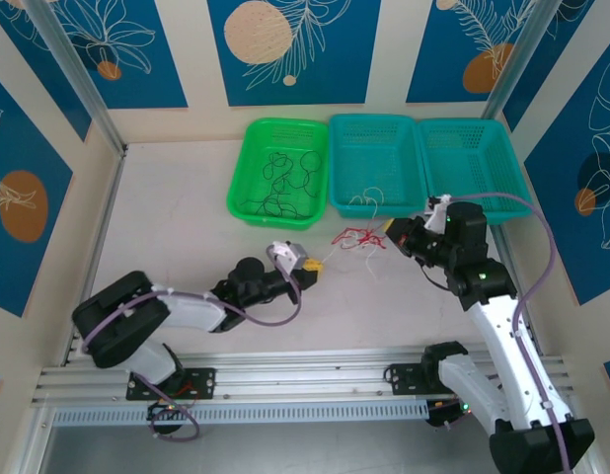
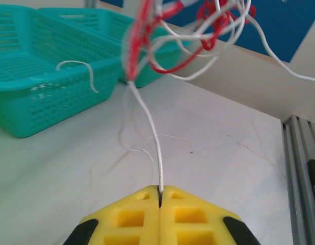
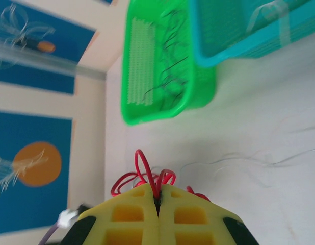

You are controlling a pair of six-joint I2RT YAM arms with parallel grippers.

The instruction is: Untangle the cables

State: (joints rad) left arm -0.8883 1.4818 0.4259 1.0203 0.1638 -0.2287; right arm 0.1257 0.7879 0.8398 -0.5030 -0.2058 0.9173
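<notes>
Pinching a hair-thin white wire (image 2: 158,163), the left claw (image 2: 160,191) is clenched tight, and the right claw (image 3: 157,196) is clamped on curly red loops (image 3: 147,178). The cables (image 1: 359,238) hang tangled between them, near the teal mesh basket (image 1: 374,163). Black strands (image 1: 285,183) sit in the far green basket (image 1: 248,148).

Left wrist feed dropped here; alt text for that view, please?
The left hand is shut on one white cable, which rises to a knot of red and white cables above the table. Teal baskets sit at left, a white strand draped over the nearer rim.
</notes>
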